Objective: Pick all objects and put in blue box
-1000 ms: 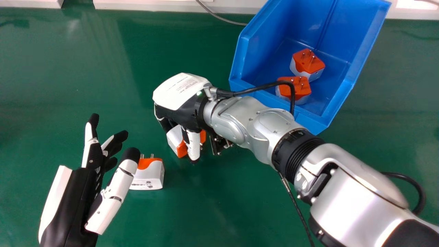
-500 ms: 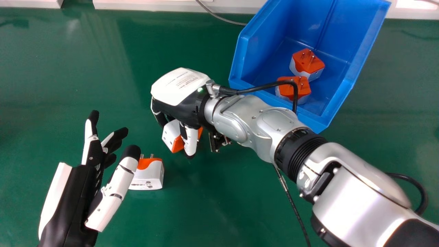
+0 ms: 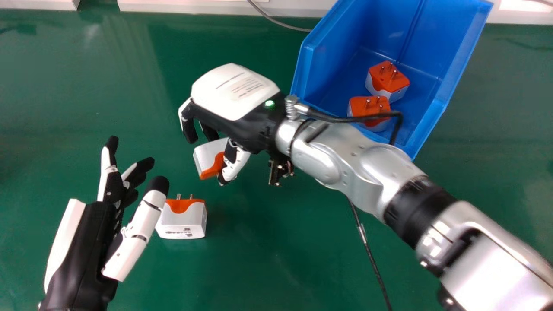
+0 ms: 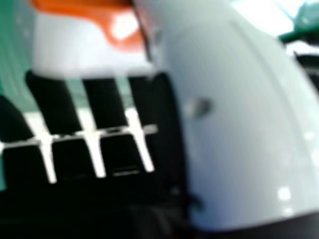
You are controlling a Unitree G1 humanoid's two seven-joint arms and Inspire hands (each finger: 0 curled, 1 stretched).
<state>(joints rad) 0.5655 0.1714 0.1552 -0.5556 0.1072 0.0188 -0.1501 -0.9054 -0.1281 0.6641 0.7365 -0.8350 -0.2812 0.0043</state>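
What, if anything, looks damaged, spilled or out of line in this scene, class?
Nothing looks damaged or spilled. Only the adapter between the right hand's thumb and fingers sits askew, slanting compared with the squarer one near the left hand; being handled probably explains that.

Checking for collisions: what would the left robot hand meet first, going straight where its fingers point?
The way ahead of the left robot hand looks free over the green tabletop; height unclear.
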